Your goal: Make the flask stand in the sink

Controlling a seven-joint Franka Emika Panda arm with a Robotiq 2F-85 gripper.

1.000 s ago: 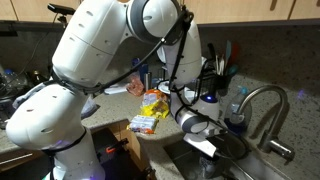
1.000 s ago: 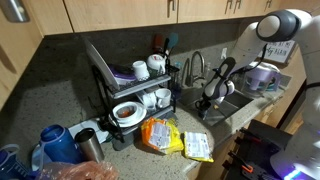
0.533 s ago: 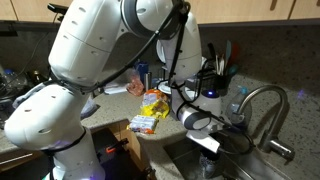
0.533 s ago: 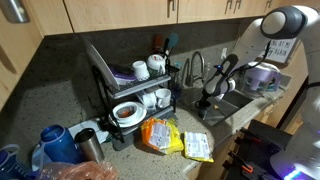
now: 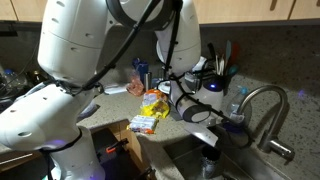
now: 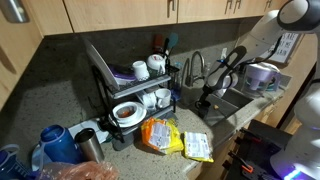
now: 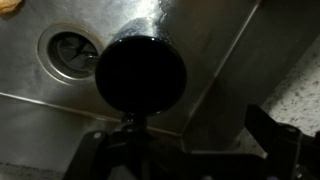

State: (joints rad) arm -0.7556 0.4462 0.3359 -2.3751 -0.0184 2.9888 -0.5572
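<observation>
Flask (image 5: 210,161) stands upright in the sink (image 5: 185,150) in an exterior view, dark body with an open top, just under the claw (image 5: 218,130), which hangs off the white arm (image 5: 100,50) above the basin. Claw's spread unclear from here. Curved faucet (image 5: 262,103) beside it, yellow snack bags (image 5: 150,110) on the counter (image 5: 115,108) behind. In an exterior view from across the counter (image 6: 150,155), claw (image 6: 205,100) is low at the sink (image 6: 238,104), next to the faucet (image 6: 195,66); flask too dark and small to pick out here. Dish rack (image 6: 125,80) with cups and a bowl near the sink, snack bags (image 6: 175,138) in front of it, blue jug (image 6: 60,145) at the near end, white pot (image 6: 262,75) past the sink. Wrist view: flask (image 7: 140,76) seen from above, round black top, on the steel sink floor (image 7: 215,60), drain (image 7: 68,50) just beside it. Claw (image 7: 182,140) is spread wide, fingers (image 7: 280,140) at the frame bottom, apart from the flask, gripping nothing.
</observation>
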